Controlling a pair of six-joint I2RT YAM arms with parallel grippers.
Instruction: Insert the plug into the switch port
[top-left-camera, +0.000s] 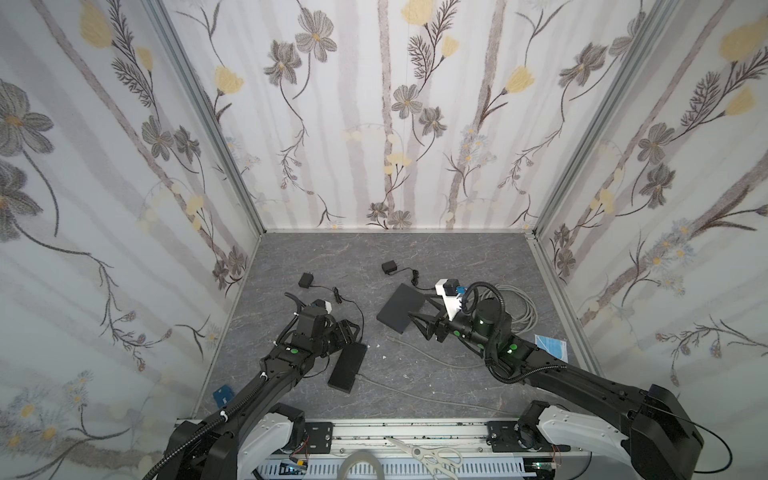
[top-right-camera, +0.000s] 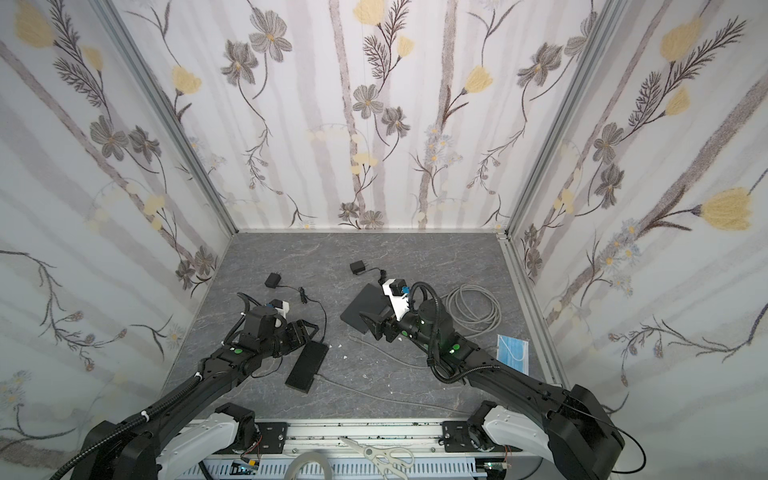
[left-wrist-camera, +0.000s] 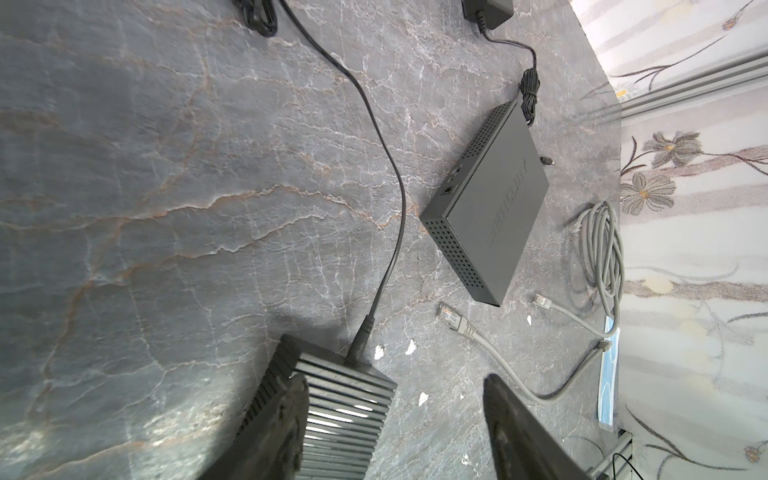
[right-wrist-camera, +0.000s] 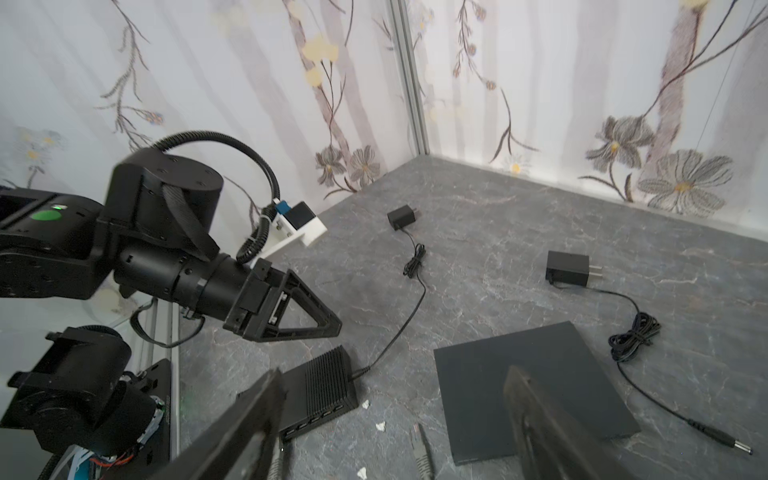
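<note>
A grey cable's clear plug (right-wrist-camera: 419, 442) (left-wrist-camera: 451, 318) lies loose on the stone table between two switches. The small ribbed black switch (top-left-camera: 348, 365) (right-wrist-camera: 328, 382) shows a row of ports (right-wrist-camera: 316, 417) on its front face. A black power cord (left-wrist-camera: 357, 349) is plugged into its back and a grey cable (top-left-camera: 374, 382) leaves its near end. The larger flat dark switch (top-left-camera: 401, 307) (left-wrist-camera: 494, 199) lies further back. My left gripper (top-left-camera: 347, 330) (left-wrist-camera: 395, 415) hovers open over the ribbed switch's far end. My right gripper (top-left-camera: 422, 318) (right-wrist-camera: 395, 395) is open above the loose plug, holding nothing.
Two black power adapters (top-left-camera: 306, 280) (top-left-camera: 389, 267) with cords lie at the back. A loose barrel plug (right-wrist-camera: 723, 438) lies beside the flat switch. A coil of grey cable (top-left-camera: 515, 307) and a blue face mask (top-left-camera: 550, 347) sit on the right. Scissors (top-left-camera: 428, 455) rest on the front rail.
</note>
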